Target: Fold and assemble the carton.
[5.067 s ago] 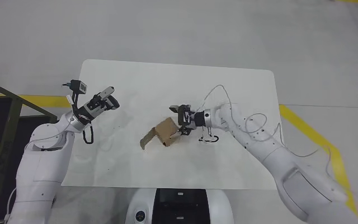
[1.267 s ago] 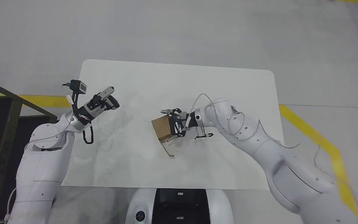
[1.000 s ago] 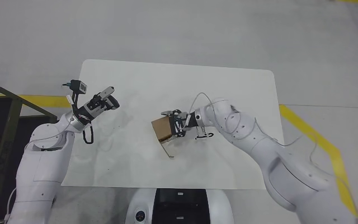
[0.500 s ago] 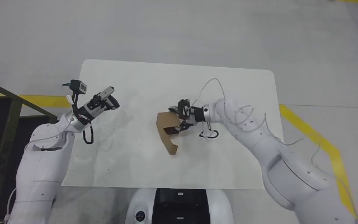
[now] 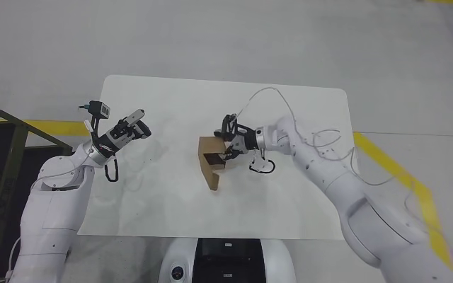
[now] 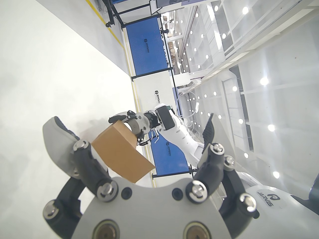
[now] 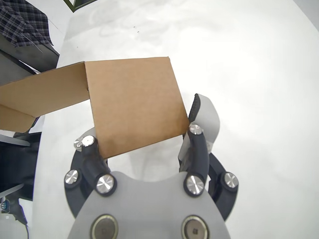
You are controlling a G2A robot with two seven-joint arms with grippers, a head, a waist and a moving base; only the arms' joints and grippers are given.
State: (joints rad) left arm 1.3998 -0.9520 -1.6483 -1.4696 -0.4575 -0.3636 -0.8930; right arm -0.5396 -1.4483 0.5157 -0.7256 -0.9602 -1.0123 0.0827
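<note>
A brown carton (image 5: 209, 160) stands partly folded near the middle of the white table (image 5: 283, 106), one long flap hanging toward the table's front edge. My right gripper (image 5: 228, 143) is opening at the carton's far right end. In the right wrist view the flat cardboard panel (image 7: 134, 105) spans the space between the fingers (image 7: 203, 115) of the right gripper (image 7: 142, 123). My left gripper (image 5: 139, 119) hovers open and empty over the table's left part, well apart from the carton. The left wrist view looks past the left gripper (image 6: 132, 123) to the carton (image 6: 119, 148).
A black cable loop (image 5: 263, 167) hangs by the right wrist just above the table. A dark green frame (image 5: 14, 134) stands off the table's left side. Bare white tabletop surrounds the carton.
My right gripper has turned the carton and drawn it slightly to the right and farther back, so its flap now points to the front edge. The left arm has kept still.
</note>
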